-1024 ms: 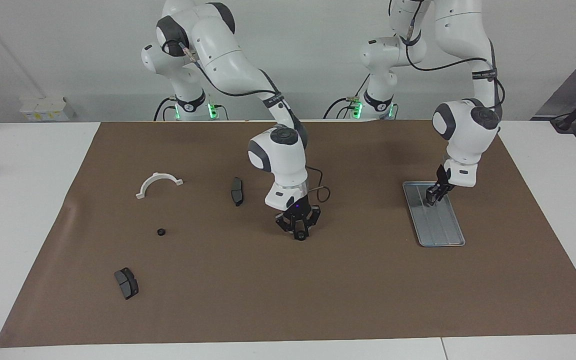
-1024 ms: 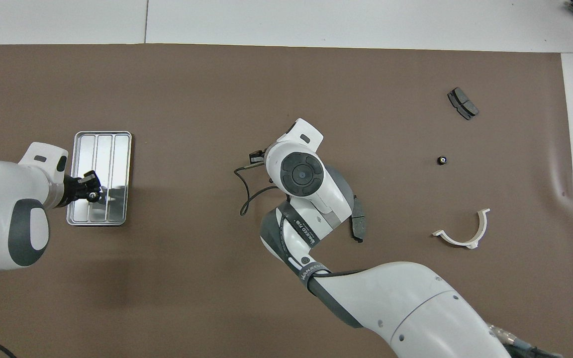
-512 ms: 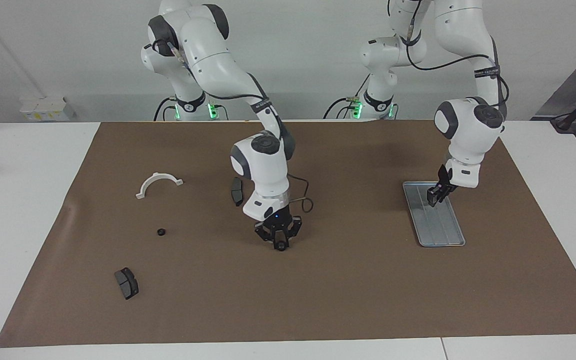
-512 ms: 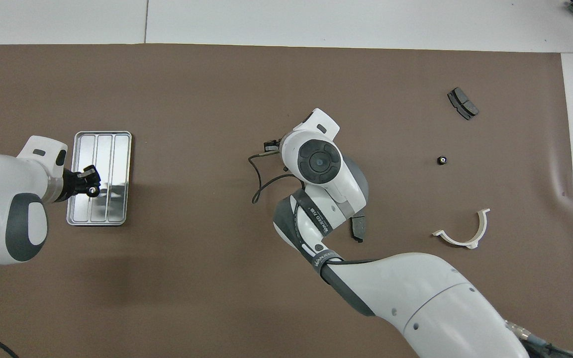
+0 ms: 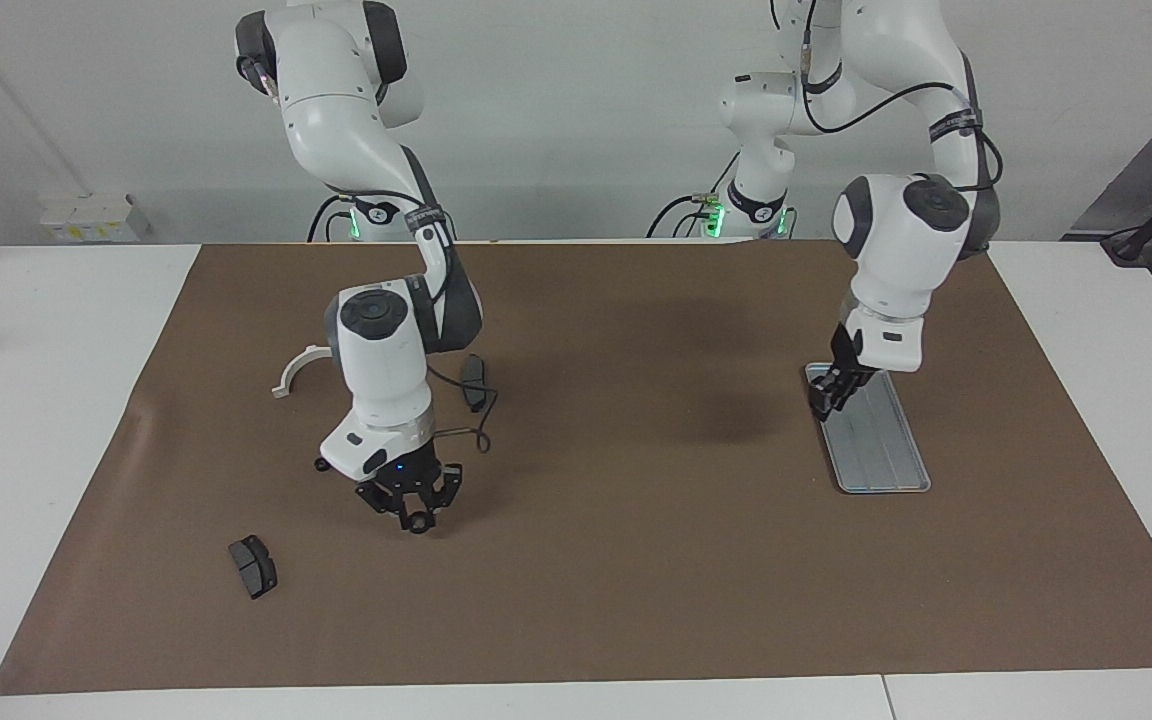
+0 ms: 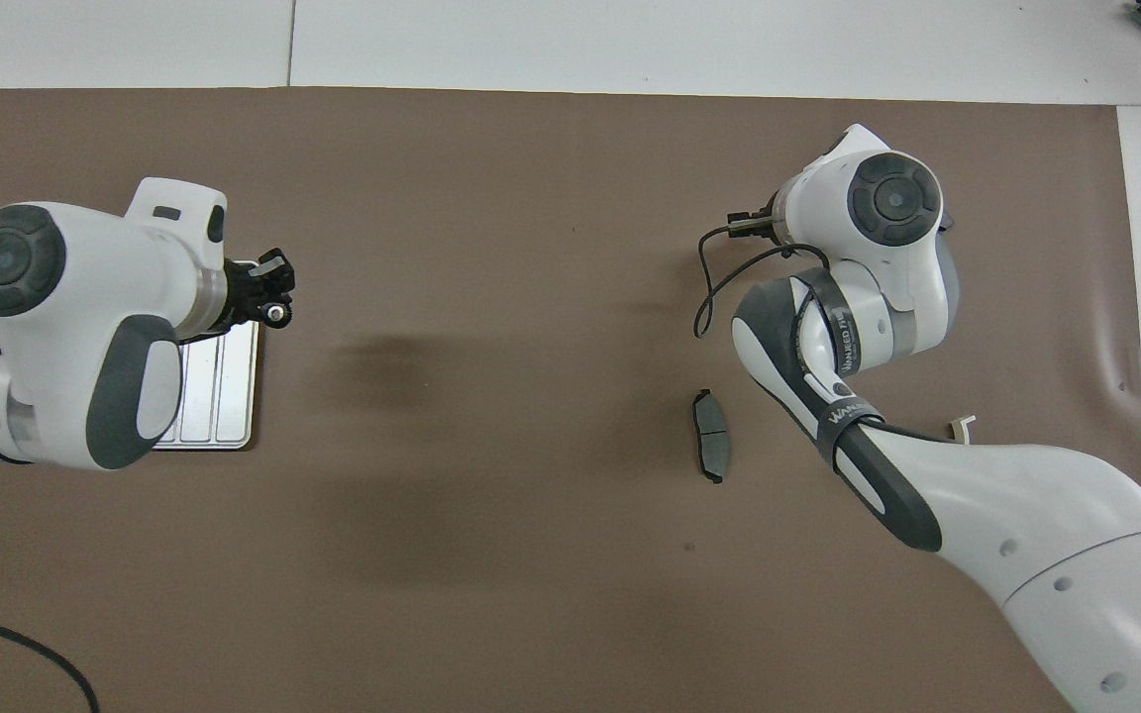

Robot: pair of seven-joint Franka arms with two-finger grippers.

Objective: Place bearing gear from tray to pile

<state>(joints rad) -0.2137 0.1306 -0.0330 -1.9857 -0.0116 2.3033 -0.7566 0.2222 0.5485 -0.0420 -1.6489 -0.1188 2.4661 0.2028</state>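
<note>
We start with the tray [image 5: 884,462], which lies toward the left arm's end of the table and looks bare. The pile is well apart from it, at the right arm's end: a white half-ring bracket [image 5: 294,372], partly hidden by the right arm, a brake pad [image 5: 474,381] beside it, a second brake pad [image 5: 253,566] farther from the robots, and a loose gear [image 5: 320,465] on the mat between them.

The right gripper [image 5: 417,516] hangs low over the mat among these parts. Its fingertips are pinched on the bearing gear [image 5: 421,524], a small black ring with no long axis to line up. We judge that the bare mat straight below it, between the loose gear and the second brake pad, is the drop spot, so what remains is a short descent.

The left gripper [image 6: 271,299] is over the tray's edge and clasps a second gear [image 6: 276,313].
</note>
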